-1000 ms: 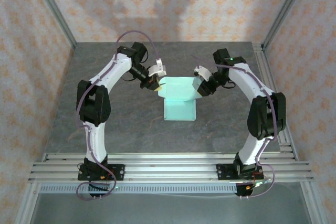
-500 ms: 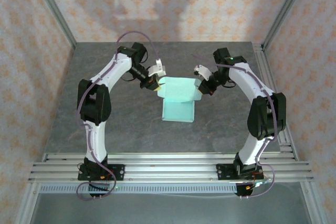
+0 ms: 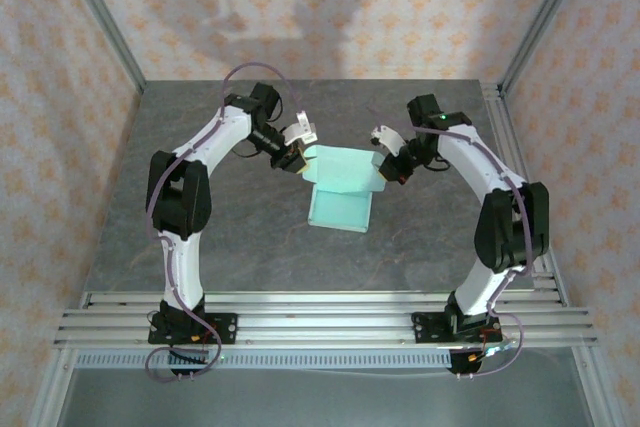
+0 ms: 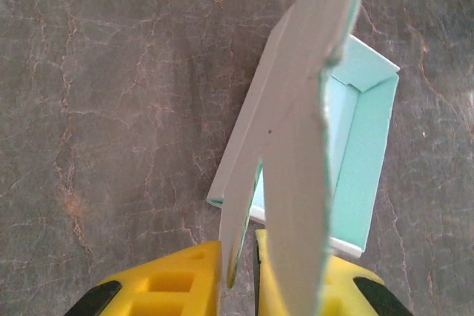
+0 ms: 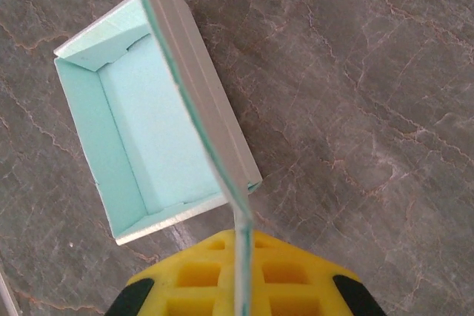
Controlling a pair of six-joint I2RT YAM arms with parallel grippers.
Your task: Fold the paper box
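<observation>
Left arm: rises from its base at the table's (image 3: pixel 200 217) near edge, elbow out to the left, forearm angled inward toward the middle.
Right arm: mirrors it, elbow out to the right.
Paper box (image 3: pixel 340 209): mid-table between the wrists. Its open tray lies flat and the far panel is lifted.
Left gripper (image 4: pixel 238 248): at the raised panel's left edge, yellow fingers either side of a card tab with a slim gap showing — clamped or let go, cannot tell.
Right gripper (image 5: pixel 241 240): at the panel's right edge — pinched onto the thin card.
</observation>
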